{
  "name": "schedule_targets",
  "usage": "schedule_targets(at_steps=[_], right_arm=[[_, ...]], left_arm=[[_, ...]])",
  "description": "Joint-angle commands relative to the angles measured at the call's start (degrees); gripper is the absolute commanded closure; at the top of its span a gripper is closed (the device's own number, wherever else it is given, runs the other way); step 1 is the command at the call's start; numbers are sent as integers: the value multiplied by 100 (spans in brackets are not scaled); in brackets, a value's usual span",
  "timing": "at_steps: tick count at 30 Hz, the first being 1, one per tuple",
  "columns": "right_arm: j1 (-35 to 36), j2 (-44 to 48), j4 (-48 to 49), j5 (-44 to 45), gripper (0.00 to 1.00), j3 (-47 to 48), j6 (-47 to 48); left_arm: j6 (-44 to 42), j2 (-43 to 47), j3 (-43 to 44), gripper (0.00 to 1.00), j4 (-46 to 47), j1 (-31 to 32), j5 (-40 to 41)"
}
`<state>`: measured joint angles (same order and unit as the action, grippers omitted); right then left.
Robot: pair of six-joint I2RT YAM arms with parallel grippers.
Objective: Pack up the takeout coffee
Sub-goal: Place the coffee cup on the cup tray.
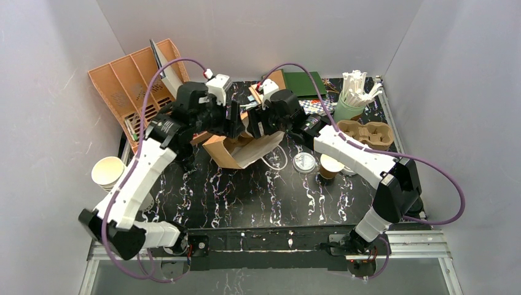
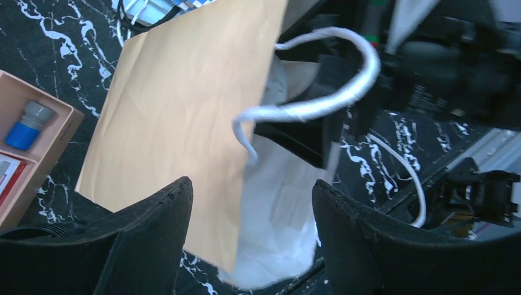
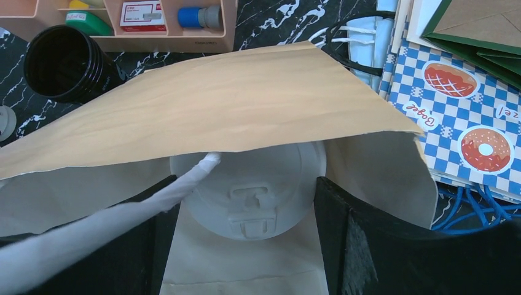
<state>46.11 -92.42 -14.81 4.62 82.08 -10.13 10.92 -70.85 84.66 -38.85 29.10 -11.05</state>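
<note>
A brown paper bag (image 1: pixel 236 150) lies open at the table's middle, with both grippers at its mouth. My right gripper (image 3: pixel 246 181) reaches inside the bag (image 3: pixel 215 104) and is shut on a takeout coffee; the white lid (image 3: pixel 249 196) spans the gap between the two black fingers (image 3: pixel 368 246). My left gripper (image 2: pixel 252 196) stands open over the bag's edge (image 2: pixel 184 110), pinching nothing, with the white twisted handle (image 2: pixel 332 92) just beyond it. A second tan cup (image 1: pixel 330 166) stands unlidded under the right arm, with a loose white lid (image 1: pixel 305 162) beside it.
A tan desk organizer (image 1: pixel 138 83) stands at the back left and a stack of cream cups (image 1: pixel 109 172) at the left edge. A cardboard cup carrier (image 1: pixel 367 134) and a green cup of stirrers (image 1: pixel 353 98) are at the back right. A black cup (image 3: pixel 64 61) and checkered bagel papers (image 3: pixel 454 110) flank the bag.
</note>
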Motion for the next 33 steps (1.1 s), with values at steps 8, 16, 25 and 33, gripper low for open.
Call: schedule_targets(at_steps=[8,16,25,33], right_arm=[[-23,90,347,87,41,142,-173],[71,851,1351,341,44,-1196,56],[395,987,1589,747,47,-1471,642],[743,1587,908,1624,46,-1707,552]], left_arm=[[-439,-855,212,47,280,21,577],[-105,-921,315,100,286,25,639],[790,-420,-395,100,885,25,-543],[1423,238,-1344,100,2144,51,-1715]])
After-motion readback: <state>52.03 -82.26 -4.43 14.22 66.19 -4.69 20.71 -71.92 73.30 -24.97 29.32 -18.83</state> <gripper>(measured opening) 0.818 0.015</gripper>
